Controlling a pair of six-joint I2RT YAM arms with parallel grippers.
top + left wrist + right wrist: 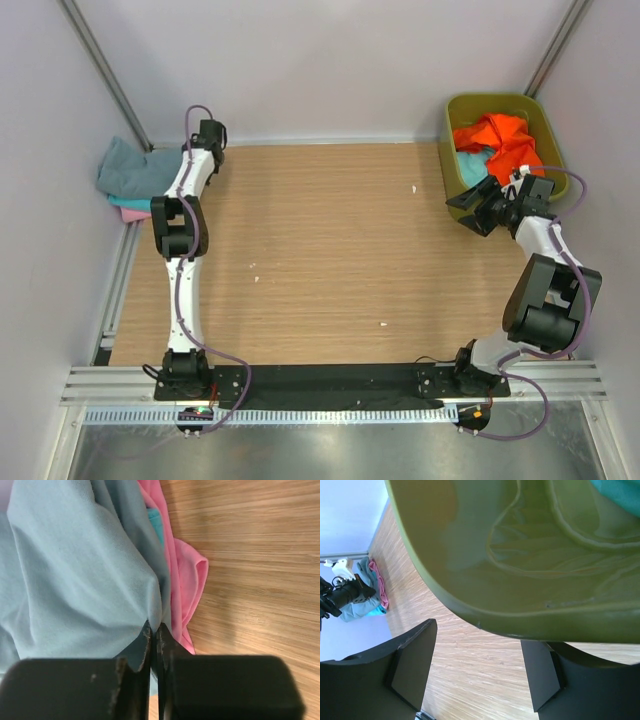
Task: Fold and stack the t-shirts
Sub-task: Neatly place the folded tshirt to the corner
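Note:
At the table's far left corner lies a pile of t-shirts: a grey-blue t-shirt (125,170) (75,570) on top, with a turquoise one (135,203) (156,522) and a pink one (126,215) (187,580) under it. My left gripper (188,152) (154,626) is shut on a fold at the grey-blue shirt's edge. An orange t-shirt (500,140) and another turquoise one (470,165) (620,492) lie in the olive-green tub (495,98) (520,555). My right gripper (475,208) (479,640) stands open at the tub's near left corner. Its rim is just ahead of the fingers, and nothing is between them.
White walls close in the wooden table (330,240) at the back and on both sides, with metal rails along the left edge. The tub stands in the far right corner. The pile and the left arm show small in the right wrist view.

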